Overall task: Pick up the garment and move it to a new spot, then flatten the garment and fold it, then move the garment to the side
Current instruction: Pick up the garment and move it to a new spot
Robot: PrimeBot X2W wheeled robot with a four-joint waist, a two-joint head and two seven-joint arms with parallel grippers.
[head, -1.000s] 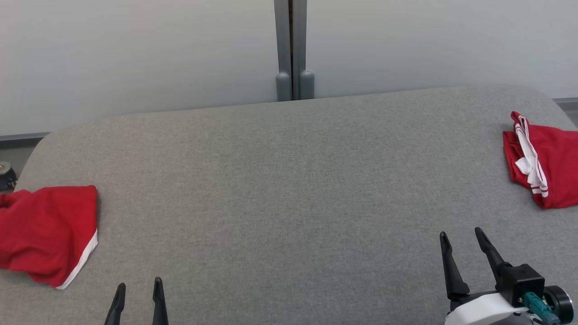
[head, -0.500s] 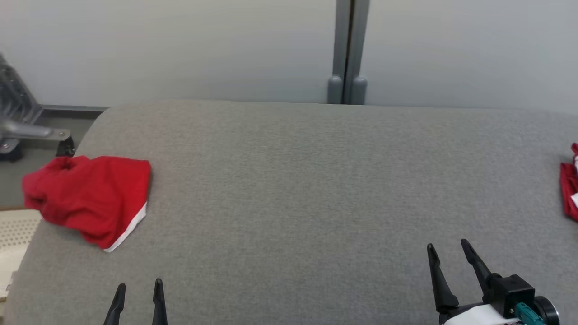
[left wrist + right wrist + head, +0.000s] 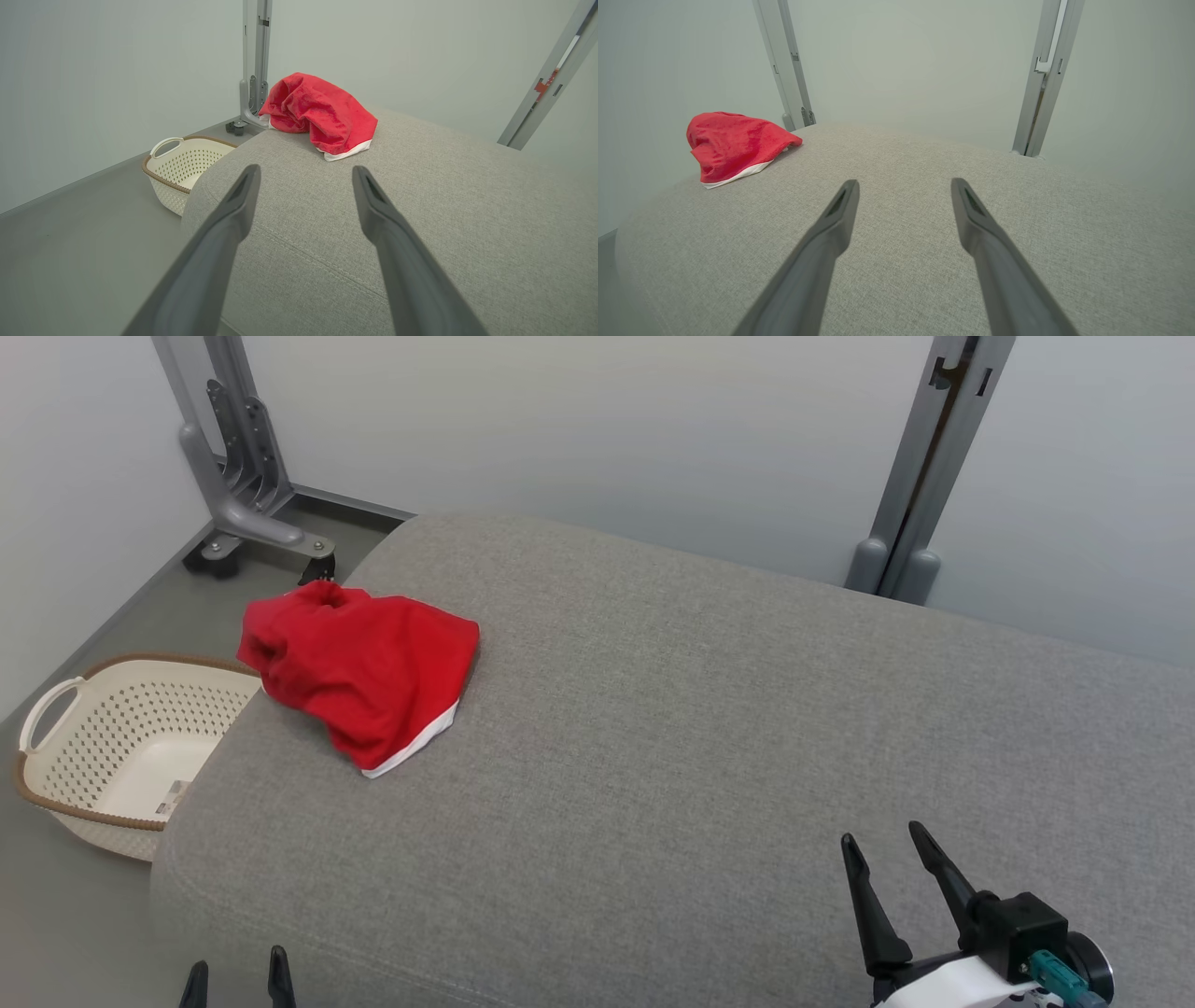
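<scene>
- The head camera has been swung to the left since the earlier pictures, so the whole scene is shifted to the right; a basket [image 3: 131,733] and a floor-mounted metal bracket [image 3: 238,476] have been brought into view, and the second red garment seen earlier at the right edge has been lost from view.
- The left gripper [image 3: 236,963] is seen with its jaws apart and nothing between them, off the near edge of the grey cushion [image 3: 700,728].
- The right gripper [image 3: 882,833] is likewise held with jaws apart and unloaded, above the cushion.
- The red garment [image 3: 359,677], white-trimmed, is left crumpled at the cushion's far left corner: ahead of the left jaws and a little to their right, well apart from them; far ahead and to the left of the right jaws.
- Bare cushion is found between each pair of jaws and the garment.
- The basket is set on the floor [image 3: 140,607], ahead and left of the left jaws, just beside the cushion; a small label is seen on its bottom.
- A grey post [image 3: 920,485] is stood behind the cushion, far ahead of the right jaws.
</scene>
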